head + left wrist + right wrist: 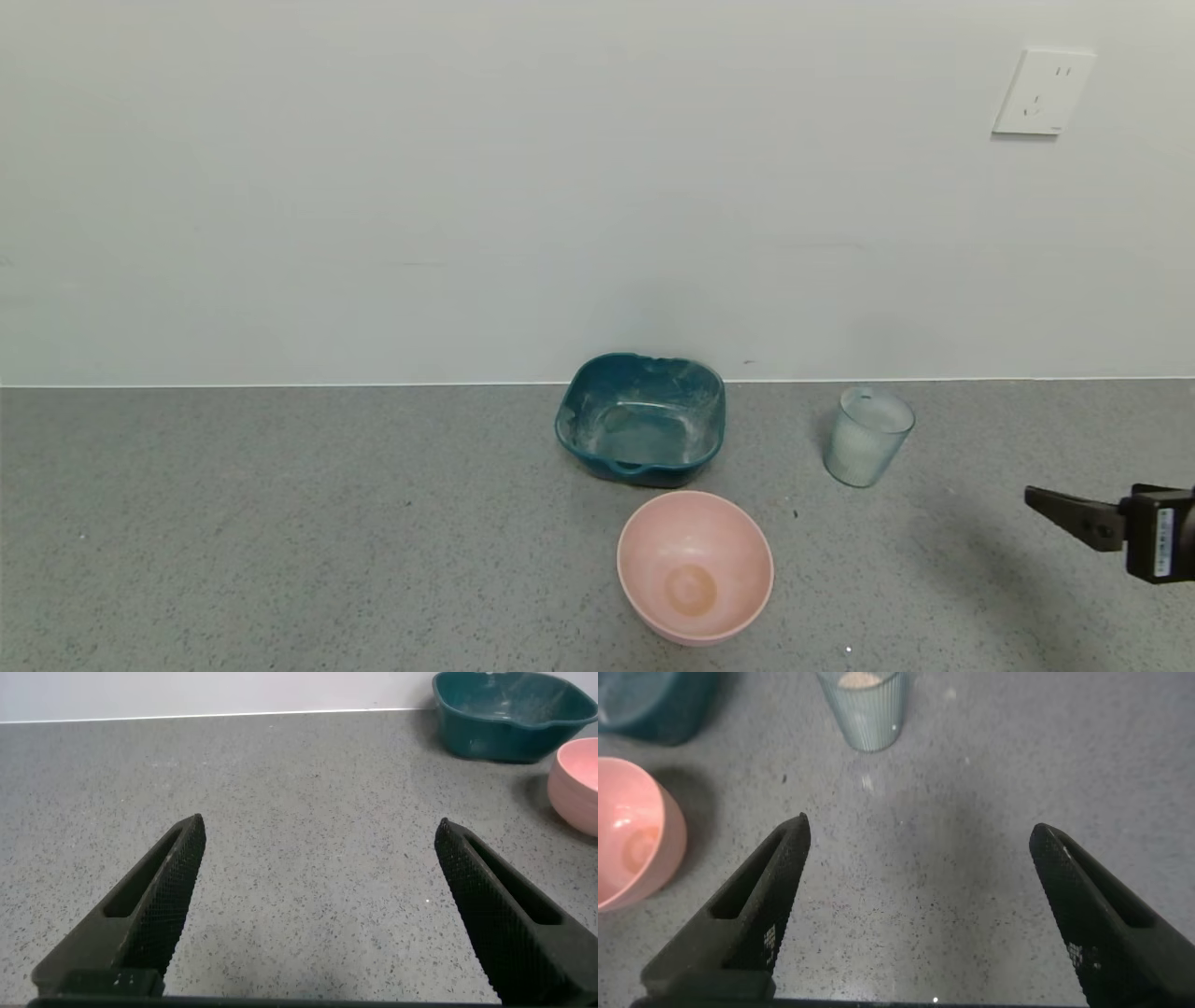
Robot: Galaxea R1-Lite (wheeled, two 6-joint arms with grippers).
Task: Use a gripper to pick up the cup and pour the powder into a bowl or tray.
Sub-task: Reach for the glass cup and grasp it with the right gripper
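Observation:
The ribbed pale blue-green cup (867,436) stands upright on the grey counter, right of the dark teal dish (642,417). The right wrist view shows the cup (864,707) with beige powder (860,679) inside. My right gripper (1036,499) enters at the head view's right edge, to the right of and nearer than the cup, apart from it. In its wrist view the right gripper (918,835) is open and empty, the cup ahead of it. My left gripper (320,831) is open and empty over bare counter, outside the head view. The teal dish (509,714) has whitish smears.
A round pink bowl (695,566) sits in front of the teal dish; it also shows in the right wrist view (631,831) and the left wrist view (575,784). A white wall with a socket (1043,91) backs the counter.

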